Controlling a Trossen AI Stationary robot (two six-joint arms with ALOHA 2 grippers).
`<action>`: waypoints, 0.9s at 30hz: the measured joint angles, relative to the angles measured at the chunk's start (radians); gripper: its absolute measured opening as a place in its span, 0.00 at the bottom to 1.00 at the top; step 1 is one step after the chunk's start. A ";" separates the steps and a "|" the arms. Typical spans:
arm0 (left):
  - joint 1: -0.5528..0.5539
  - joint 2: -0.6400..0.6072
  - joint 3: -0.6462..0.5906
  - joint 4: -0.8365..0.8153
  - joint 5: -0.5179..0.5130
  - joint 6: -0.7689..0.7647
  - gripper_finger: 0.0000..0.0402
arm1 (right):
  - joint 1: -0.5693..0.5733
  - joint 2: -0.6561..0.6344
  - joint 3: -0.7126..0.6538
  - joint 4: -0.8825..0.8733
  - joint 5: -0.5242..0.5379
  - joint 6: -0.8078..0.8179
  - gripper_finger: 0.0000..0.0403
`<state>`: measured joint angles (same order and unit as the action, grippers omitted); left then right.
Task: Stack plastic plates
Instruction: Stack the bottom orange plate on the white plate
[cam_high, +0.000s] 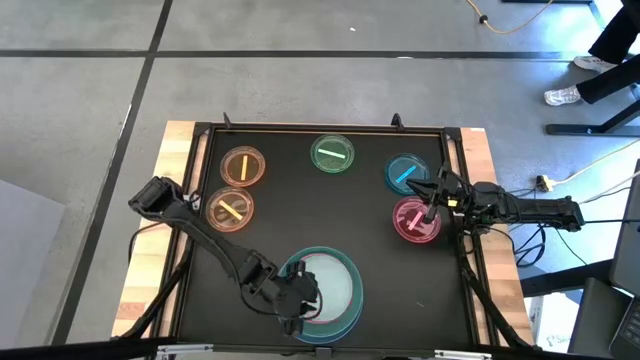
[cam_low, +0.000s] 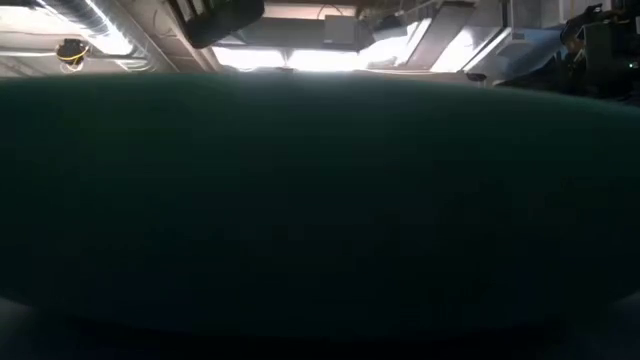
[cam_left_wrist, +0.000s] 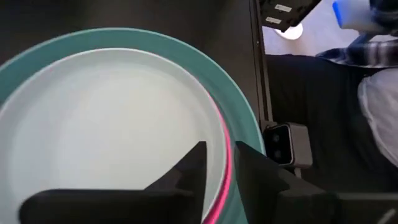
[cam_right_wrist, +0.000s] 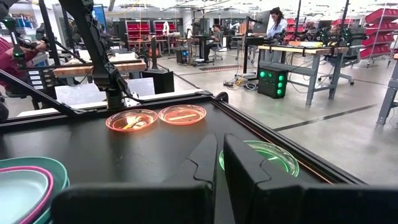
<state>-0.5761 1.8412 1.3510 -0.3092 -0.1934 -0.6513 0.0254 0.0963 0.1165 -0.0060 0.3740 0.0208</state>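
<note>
A stack of plates (cam_high: 340, 300) sits at the table's near middle: a large teal one at the bottom, a pink one (cam_left_wrist: 225, 168), and a pale mint one (cam_left_wrist: 112, 124) on top. My left gripper (cam_high: 300, 297) is at the stack's near-left rim, closed on it. Small translucent plates lie flat on the mat: two orange (cam_high: 241, 167) (cam_high: 230, 208), a green (cam_high: 332, 154), a blue (cam_high: 403, 173) and a pink (cam_high: 417, 221). My right gripper (cam_high: 433, 198) is shut with nothing between its fingers, hovering between the small blue and small pink plates. My left gripper pinches the stack's rim (cam_left_wrist: 222, 146). One finger (cam_left_wrist: 196, 165) stands inside over the mint plate's bowl, the other (cam_left_wrist: 249, 165) outside over the teal plate's edge. The mint and pink rims run between them. The plates rest flat on the stack.
A raised black frame (cam_high: 320, 127) borders the mat, with wooden table edges (cam_high: 180, 160) outside it. The low view is filled by a dark plate wall (cam_low: 320, 220) close to the camera. People and workbenches (cam_right_wrist: 273, 37) stand in the room beyond the table.
</note>
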 joint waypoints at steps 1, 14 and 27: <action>0.005 0.000 0.000 0.000 0.019 -0.001 0.22 | 0.000 0.000 0.000 0.000 0.000 0.000 0.06; -0.013 -0.112 0.000 -0.240 -0.099 -0.001 0.25 | 0.000 0.000 0.000 -0.005 0.000 0.000 0.06; -0.059 -0.227 -0.071 -0.694 -0.367 -0.340 0.25 | 0.000 0.000 0.000 -0.012 0.000 0.000 0.06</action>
<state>-0.6352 1.6142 1.2795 -1.0033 -0.5604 -0.9916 0.0254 0.0959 0.1165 -0.0177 0.3740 0.0206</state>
